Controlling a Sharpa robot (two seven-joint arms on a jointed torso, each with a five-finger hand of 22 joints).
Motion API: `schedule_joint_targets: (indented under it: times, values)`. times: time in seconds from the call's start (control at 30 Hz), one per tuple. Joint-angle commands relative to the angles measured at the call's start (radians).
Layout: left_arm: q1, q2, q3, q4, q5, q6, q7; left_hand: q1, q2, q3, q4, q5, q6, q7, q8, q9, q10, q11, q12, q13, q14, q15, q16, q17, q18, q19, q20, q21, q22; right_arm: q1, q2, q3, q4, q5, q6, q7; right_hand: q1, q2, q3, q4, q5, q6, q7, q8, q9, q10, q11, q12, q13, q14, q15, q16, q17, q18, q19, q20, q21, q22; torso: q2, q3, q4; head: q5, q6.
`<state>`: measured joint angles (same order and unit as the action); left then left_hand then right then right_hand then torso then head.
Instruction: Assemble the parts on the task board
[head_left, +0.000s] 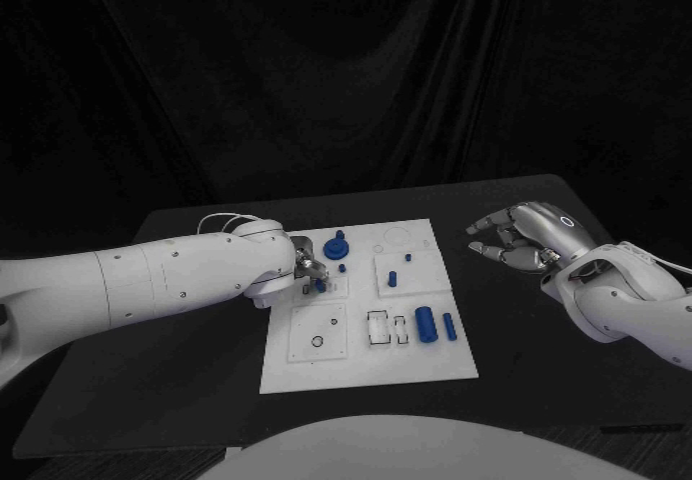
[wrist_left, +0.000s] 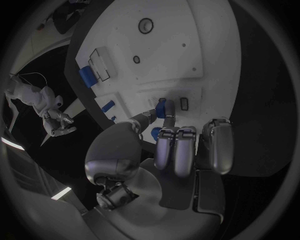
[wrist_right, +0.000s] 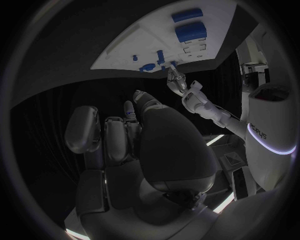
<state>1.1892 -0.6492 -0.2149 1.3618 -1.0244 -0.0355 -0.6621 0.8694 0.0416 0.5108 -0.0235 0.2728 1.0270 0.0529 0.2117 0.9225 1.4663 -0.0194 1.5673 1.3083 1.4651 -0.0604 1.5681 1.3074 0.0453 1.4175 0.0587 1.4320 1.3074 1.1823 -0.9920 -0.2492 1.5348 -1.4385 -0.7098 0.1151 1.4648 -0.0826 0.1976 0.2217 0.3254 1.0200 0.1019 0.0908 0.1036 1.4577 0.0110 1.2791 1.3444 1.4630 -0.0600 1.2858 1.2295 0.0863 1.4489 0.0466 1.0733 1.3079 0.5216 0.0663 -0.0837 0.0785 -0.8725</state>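
We see the black bench (head_left: 577, 390) carrying the white task board (head_left: 368, 365); left robot hand (head_left: 306, 270) over the board's left-middle, pinching a small blue part (wrist_left: 165, 108) there; right robot hand (head_left: 516, 240) off the board's right edge, fingers curled, holding nothing; bigger blue cylinder (head_left: 427, 324) lies at the board's right

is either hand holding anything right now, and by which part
The left hand pinches a small blue part by its end, over the task board. The right hand holds nothing.
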Motion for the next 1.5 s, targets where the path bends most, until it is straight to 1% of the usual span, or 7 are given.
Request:
schedule_joint_targets:
  times: [0.03, 0.13, 0.43, 0.53, 1.33, 1.4, 1.5]
  values:
    - [-0.003, 0.002, 0.000, 0.000, 0.004, 0.000, 0.018, -0.014, 0.000, -0.011, 0.018, -0.029, 0.012, 0.001, -0.007, -0.003, 0.104, 0.006, 0.004, 0.263, 0.106, 0.004, 0.003, 0.263, 0.005, 0.000, -0.001, -0.004, 0.128, -0.003, -0.001, 0.001, -0.001, -0.001, 0.005, -0.021, 0.012, -0.001, 0.008, -0.001, 0.008, 0.009, 0.001, -0.005, -0.001, -0.008, 0.002, -0.004, -0.053, 0.049, 0.002, -0.003, -0.001, 0.003, -0.005, 0.002, -0.005, 0.145, 0.000, -0.0003, 0.0000, 0.002, 0.000]
    - [-0.003, 0.002, 0.000, 0.000, 0.004, 0.007, 0.018, -0.030, -0.003, -0.036, 0.040, -0.035, 0.014, 0.002, -0.014, -0.007, 0.104, 0.008, 0.004, 0.263, 0.106, 0.005, 0.003, 0.263, 0.005, 0.001, -0.001, -0.005, 0.128, -0.004, -0.001, 0.001, -0.001, -0.001, 0.006, -0.022, 0.014, -0.001, 0.011, -0.003, 0.013, 0.009, 0.001, -0.006, -0.002, -0.008, 0.002, -0.006, -0.055, 0.049, 0.002, -0.004, -0.002, 0.003, -0.005, 0.002, -0.005, 0.145, 0.000, -0.0003, -0.0008, 0.003, 0.000]
    - [-0.003, 0.002, 0.000, -0.003, 0.004, 0.029, 0.013, -0.031, -0.005, -0.039, 0.041, -0.037, 0.013, 0.003, -0.016, -0.008, 0.104, 0.008, 0.004, 0.263, 0.106, 0.005, 0.003, 0.263, 0.006, -0.001, -0.001, -0.007, 0.127, -0.004, -0.002, 0.001, 0.000, -0.001, 0.008, -0.024, 0.015, -0.001, 0.014, -0.005, 0.020, 0.010, 0.001, -0.007, -0.003, -0.008, 0.002, -0.006, -0.055, 0.049, 0.002, -0.003, -0.001, 0.003, -0.005, 0.002, -0.005, 0.145, 0.001, 0.0004, 0.0001, 0.002, 0.000]
    - [-0.003, 0.002, 0.000, -0.002, 0.004, 0.034, 0.011, -0.031, -0.005, -0.050, 0.047, -0.054, 0.014, 0.003, -0.021, -0.011, 0.104, 0.009, 0.004, 0.263, 0.106, 0.005, 0.003, 0.263, 0.006, -0.002, -0.001, -0.010, 0.126, -0.005, -0.003, 0.001, 0.000, -0.001, 0.008, -0.025, 0.016, -0.001, 0.015, -0.006, 0.023, 0.011, 0.001, -0.007, -0.003, -0.008, 0.002, -0.007, -0.056, 0.048, 0.002, -0.004, -0.002, 0.003, -0.005, 0.002, -0.005, 0.145, 0.001, 0.0008, 0.0006, 0.002, 0.000]
    - [-0.003, -0.007, 0.000, 0.006, 0.004, 0.056, 0.005, 0.013, -0.011, -0.062, 0.018, -0.068, 0.012, 0.003, -0.036, -0.018, 0.104, 0.009, 0.004, 0.263, 0.106, 0.007, 0.003, 0.263, 0.008, -0.009, 0.001, -0.020, 0.123, -0.008, -0.004, 0.001, -0.001, -0.001, 0.012, -0.030, 0.018, -0.002, 0.020, -0.010, 0.034, 0.012, 0.001, -0.009, -0.004, -0.007, 0.002, -0.008, -0.057, 0.048, 0.001, -0.004, -0.003, 0.003, -0.006, 0.002, -0.006, 0.145, 0.000, -0.0003, -0.0005, 0.006, 0.000]
    - [-0.003, -0.008, 0.000, 0.006, 0.004, 0.055, 0.009, 0.010, -0.009, -0.075, 0.025, -0.102, 0.012, 0.006, -0.041, -0.020, 0.104, 0.011, 0.004, 0.263, 0.106, 0.008, 0.003, 0.263, 0.009, -0.011, 0.002, -0.023, 0.122, -0.008, -0.004, 0.001, -0.001, -0.001, 0.012, -0.030, 0.019, -0.002, 0.021, -0.011, 0.036, 0.013, 0.001, -0.009, -0.004, -0.007, 0.001, -0.008, -0.057, 0.048, 0.001, -0.005, -0.004, 0.003, -0.006, 0.002, -0.007, 0.145, 0.000, -0.0003, -0.0002, 0.006, 0.000]
    - [-0.003, -0.008, 0.000, 0.005, 0.004, 0.055, 0.014, 0.008, -0.007, -0.083, 0.031, -0.119, 0.012, 0.007, -0.043, -0.021, 0.104, 0.012, 0.004, 0.263, 0.106, 0.009, 0.003, 0.263, 0.009, -0.013, 0.002, -0.026, 0.121, -0.008, -0.003, 0.001, -0.001, -0.001, 0.013, -0.031, 0.020, -0.002, 0.022, -0.011, 0.037, 0.013, 0.001, -0.009, -0.004, -0.007, 0.001, -0.008, -0.057, 0.048, 0.001, -0.005, -0.004, 0.003, -0.006, 0.002, -0.008, 0.144, 0.000, -0.0004, -0.0005, 0.006, 0.000]
